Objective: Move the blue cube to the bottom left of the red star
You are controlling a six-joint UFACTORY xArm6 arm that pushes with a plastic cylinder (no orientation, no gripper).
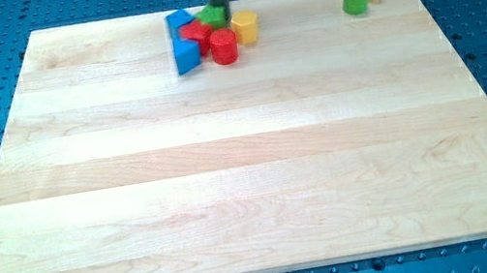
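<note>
Blocks crowd the table's top edge

Clutter explains the awkward start: my tip (219, 8) comes down behind the green block (212, 14), amid a tight cluster on the table (251, 184). No jaws exist on this rod.

The blue cube (177, 20) sits just upper-left of the red star (197, 32).

Count: two blue, two red, two green, two yellow.

Red cylinder (223, 46), yellow block (246, 27) and green block (213, 15) crowd the red star (196, 32); its bottom-left is blocked by a blue block
</note>
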